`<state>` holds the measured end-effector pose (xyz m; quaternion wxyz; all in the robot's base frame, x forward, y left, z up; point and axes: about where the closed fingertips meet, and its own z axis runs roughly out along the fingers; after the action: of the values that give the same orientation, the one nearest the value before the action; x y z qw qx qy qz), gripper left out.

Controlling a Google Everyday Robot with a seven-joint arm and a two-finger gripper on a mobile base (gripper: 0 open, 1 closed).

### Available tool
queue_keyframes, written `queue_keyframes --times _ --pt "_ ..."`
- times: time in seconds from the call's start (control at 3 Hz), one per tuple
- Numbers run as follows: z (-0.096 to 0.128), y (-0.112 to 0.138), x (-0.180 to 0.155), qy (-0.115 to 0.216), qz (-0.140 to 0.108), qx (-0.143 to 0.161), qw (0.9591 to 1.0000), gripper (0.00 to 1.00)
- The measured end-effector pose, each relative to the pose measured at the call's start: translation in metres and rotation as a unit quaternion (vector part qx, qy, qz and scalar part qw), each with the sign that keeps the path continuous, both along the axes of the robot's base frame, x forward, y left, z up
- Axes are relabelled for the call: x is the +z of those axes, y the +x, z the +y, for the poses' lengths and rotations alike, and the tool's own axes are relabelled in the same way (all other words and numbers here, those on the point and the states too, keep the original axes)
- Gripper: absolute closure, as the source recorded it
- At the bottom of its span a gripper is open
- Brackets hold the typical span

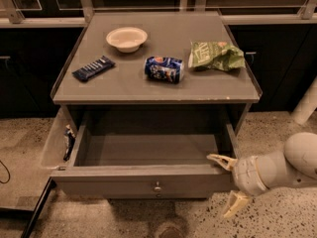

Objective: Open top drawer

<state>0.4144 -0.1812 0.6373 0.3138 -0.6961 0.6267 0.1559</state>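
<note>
Camera view: top drawer (124,182) stands open. End effector (220,185) (fingers apart) sits at its right front corner.

Readable text: none.
- Blue can (164,69), lying on its side on the cabinet top (148,89): white and red printing on the label, letters not legible.
- Green bag (216,55), crumpled, right of the can: pale printed patch, words not legible.
- Dark bar wrapper (93,68), left of the can: light marks along its length, not legible.
- Gripper (227,182): at the right front corner of the open top drawer (124,183), fingers spread, upper one on the front's top edge.
</note>
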Motion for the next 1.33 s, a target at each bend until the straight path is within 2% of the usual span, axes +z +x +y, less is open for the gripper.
queue_keyframes --times 0.33,1.0,1.33 --pt "-0.007 -0.020 0.002 0.002 0.000 -0.001 1.0000 0.38" --pt "-0.010 -0.036 -0.001 0.004 0.002 0.003 1.0000 0.84" --pt "-0.010 -0.036 -0.001 0.004 0.002 0.003 1.0000 0.87"
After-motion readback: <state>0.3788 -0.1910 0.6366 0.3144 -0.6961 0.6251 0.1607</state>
